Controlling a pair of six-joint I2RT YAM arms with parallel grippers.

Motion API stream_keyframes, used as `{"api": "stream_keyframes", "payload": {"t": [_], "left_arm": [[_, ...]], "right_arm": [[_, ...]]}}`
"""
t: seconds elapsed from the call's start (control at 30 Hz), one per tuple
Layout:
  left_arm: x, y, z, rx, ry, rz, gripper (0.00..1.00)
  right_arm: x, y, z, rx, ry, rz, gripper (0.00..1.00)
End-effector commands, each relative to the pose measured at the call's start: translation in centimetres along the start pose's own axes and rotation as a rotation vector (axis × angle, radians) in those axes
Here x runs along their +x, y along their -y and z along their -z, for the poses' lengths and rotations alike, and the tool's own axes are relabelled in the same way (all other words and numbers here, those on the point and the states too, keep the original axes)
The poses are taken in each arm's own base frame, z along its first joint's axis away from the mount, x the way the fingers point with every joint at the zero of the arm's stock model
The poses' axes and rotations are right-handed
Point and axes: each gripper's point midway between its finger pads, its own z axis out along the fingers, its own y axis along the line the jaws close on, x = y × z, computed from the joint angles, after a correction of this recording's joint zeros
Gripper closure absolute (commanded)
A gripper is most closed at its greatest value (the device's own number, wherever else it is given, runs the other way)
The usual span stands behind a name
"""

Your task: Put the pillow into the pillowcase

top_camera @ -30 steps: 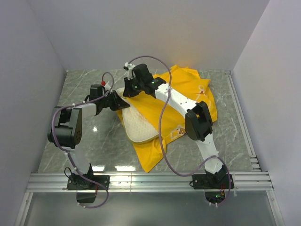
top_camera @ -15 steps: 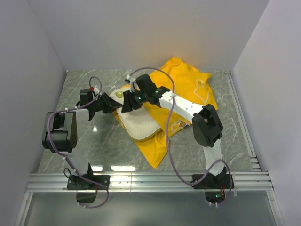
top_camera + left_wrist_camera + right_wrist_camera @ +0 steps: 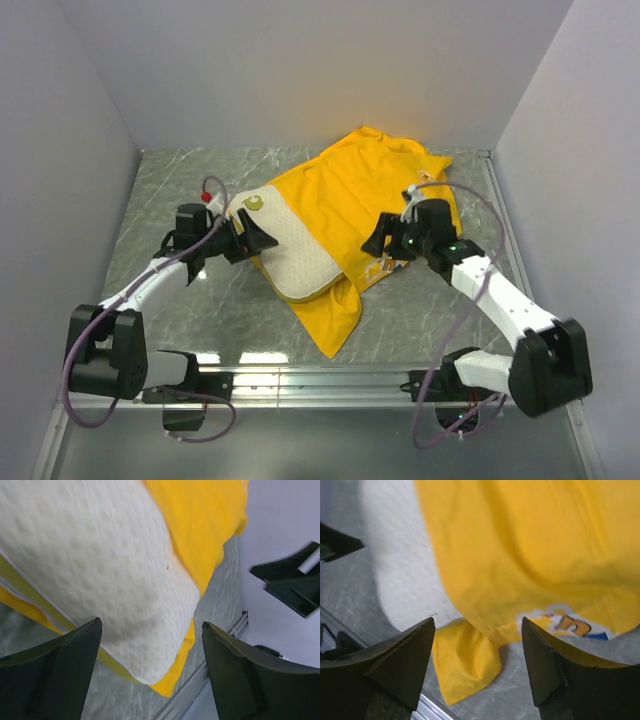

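The cream-white quilted pillow (image 3: 290, 245) lies on the table, its right part under the yellow pillowcase (image 3: 370, 185); its left half and logo corner stick out. My left gripper (image 3: 264, 238) stands open at the pillow's left edge, holding nothing. In the left wrist view the pillow (image 3: 100, 565) fills the space ahead of the open left gripper (image 3: 152, 667), with the pillowcase (image 3: 200, 520) beyond. My right gripper (image 3: 372, 243) is open at the pillowcase's near right edge. In the right wrist view the right gripper (image 3: 477, 667) hovers apart from the pillowcase (image 3: 530, 545) and the pillow (image 3: 395, 565).
A loose yellow flap (image 3: 330, 320) of the case trails toward the metal rail (image 3: 320, 380) at the near edge. White walls close in the marble table (image 3: 180, 190) on three sides. The right arm's black parts (image 3: 295, 580) show in the left wrist view.
Both grippers have opened and let go. The right arm swung from over the pillow to the right side; the left arm rose a little. The pillowcase has settled flatter over the pillow.
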Motion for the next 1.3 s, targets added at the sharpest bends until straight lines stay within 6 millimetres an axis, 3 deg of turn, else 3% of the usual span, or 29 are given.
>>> {"api": "stream_keyframes", "payload": {"t": [0.0,0.17,0.33,0.47,0.5,0.53,0.57,0.63,0.7,0.73,0.77,0.87,0.9,0.97,1.0,1.03,1.1,1.13,1.27], "left_arm": [[3.6,-2.1,-0.7,-0.115,-0.059,0.095,0.13],[5.7,-3.8,-1.6,-0.189,-0.11,0.138,0.07],[6.8,-1.7,-3.4,-0.111,-0.155,0.135,0.05],[7.5,-1.1,-5.0,-0.079,-0.177,0.174,0.12],[7.3,-0.8,-5.3,-0.06,-0.175,0.188,0.15],[7.4,-0.8,-5.6,-0.059,-0.178,0.196,0.18],[7.5,-1.0,-5.9,-0.064,-0.184,0.204,0.24],[7.1,-0.8,-6.4,-0.047,-0.179,0.212,0.28],[7.1,-0.6,-6.7,-0.036,-0.189,0.217,0.4],[6.8,-0.4,-6.9,-0.024,-0.182,0.217,0.47],[6.9,-0.3,-6.9,-0.016,-0.184,0.219,0.62],[6.2,0.5,-7.3,0.026,-0.163,0.244,0.91],[5.5,1.2,-7.4,0.051,-0.15,0.258,0.99],[4.1,2.6,-7.8,0.107,-0.118,0.255,1.0],[3.2,3.5,-7.8,0.139,-0.105,0.273,1.0],[2.4,4.2,-7.7,0.155,-0.082,0.271,1.0],[1.1,5.4,-7.4,0.187,-0.037,0.281,1.0],[1.0,5.4,-7.4,0.184,-0.029,0.287,1.0],[1.1,3.7,-7.0,0.136,-0.014,0.306,1.0]], "right_arm": [[4.6,2.0,-2.1,0.003,-0.126,-0.116,0.2],[8.2,2.7,-3.9,-0.006,-0.239,-0.192,0.18],[11.2,1.1,-5.2,-0.049,-0.317,-0.161,0.16],[13.9,0.0,-5.8,-0.066,-0.392,-0.133,0.19],[14.1,-0.2,-6.1,-0.071,-0.405,-0.129,0.23],[15.1,0.0,-6.6,-0.064,-0.443,-0.127,0.36],[15.6,-0.2,-6.7,-0.07,-0.474,-0.124,0.42],[16.3,-0.2,-7.6,-0.068,-0.528,-0.129,0.49],[16.4,-1.3,-7.7,-0.105,-0.561,-0.106,0.58],[16.5,-1.9,-7.8,-0.13,-0.576,-0.103,0.9],[17.0,-3.1,-7.6,-0.164,-0.595,-0.077,1.0],[15.6,-8.6,-6.4,-0.335,-0.594,0.005,1.0],[15.2,-12.8,-5.2,-0.468,-0.605,0.063,1.0],[14.0,-17.7,-3.0,-0.631,-0.552,0.173,1.0],[14.5,-21.4,-0.9,-0.739,-0.546,0.247,1.0],[15.0,-23.4,0.9,-0.846,-0.569,0.289,1.0],[15.1,-26.4,3.3,-0.966,-0.575,0.364,1.0],[16.3,-27.2,4.5,-1.027,-0.638,0.37,1.0],[17.4,-26.7,5.2,-1.07,-0.699,0.397,1.0]]}}
